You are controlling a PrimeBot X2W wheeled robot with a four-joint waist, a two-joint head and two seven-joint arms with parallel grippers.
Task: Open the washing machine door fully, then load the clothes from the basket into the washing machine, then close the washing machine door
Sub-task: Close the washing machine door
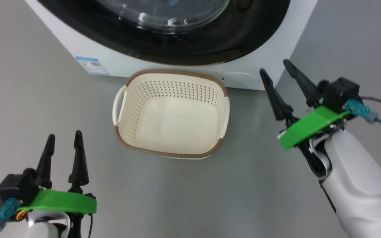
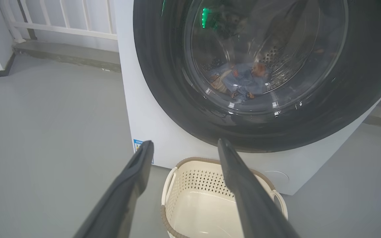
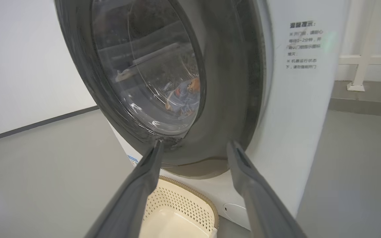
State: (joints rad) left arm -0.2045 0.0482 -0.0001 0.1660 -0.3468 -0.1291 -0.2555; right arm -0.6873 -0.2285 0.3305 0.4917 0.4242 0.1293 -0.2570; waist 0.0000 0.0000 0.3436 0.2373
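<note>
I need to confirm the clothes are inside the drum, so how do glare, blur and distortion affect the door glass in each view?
Head view: the washing machine door is cropped, white glints on its glass, little readable behind. Left wrist view: green reflections, yet the clothes show hazily. Right wrist view: oblique, streaky reflections; clothes a small soft patch.

Floor (image 1: 45,109), far edge: the washing machine (image 1: 78,46), white, the washing machine door (image 1: 210,39) with black rim and clear glass across its front, blue label (image 1: 91,65) at lower left, round flap (image 1: 241,77) at lower right. Floor, centre: the basket (image 1: 177,71), just before the machine, cream bottom bare. Left hand (image 1: 64,134) at near left, right hand (image 1: 274,66) beside the machine's right corner, both with fingers parted, holding nothing.
</note>
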